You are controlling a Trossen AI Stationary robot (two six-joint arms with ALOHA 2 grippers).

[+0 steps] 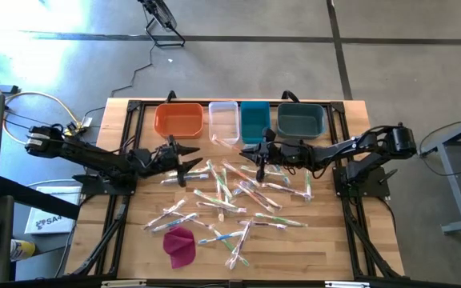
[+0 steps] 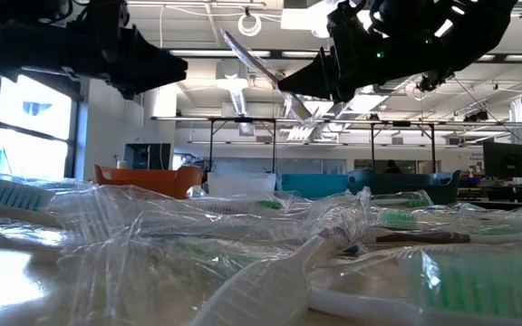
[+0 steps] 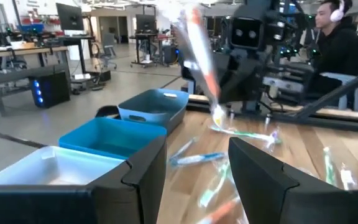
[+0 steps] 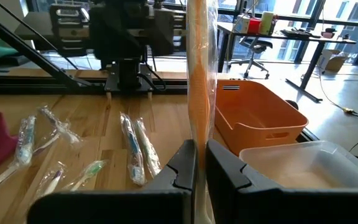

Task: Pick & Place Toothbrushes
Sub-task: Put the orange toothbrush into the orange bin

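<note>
Both arms are matte black all over, chunky jointed segments bolted to black bases. The left arm has a yellowish cable looping off near its rear end, upper left of the overhead frame. The right arm looks the same, with dark cabling running along it. Each tool ends in two flat, angular black fingers with blocky squared-off edges, kind of like moulded plastic wedges.
</note>
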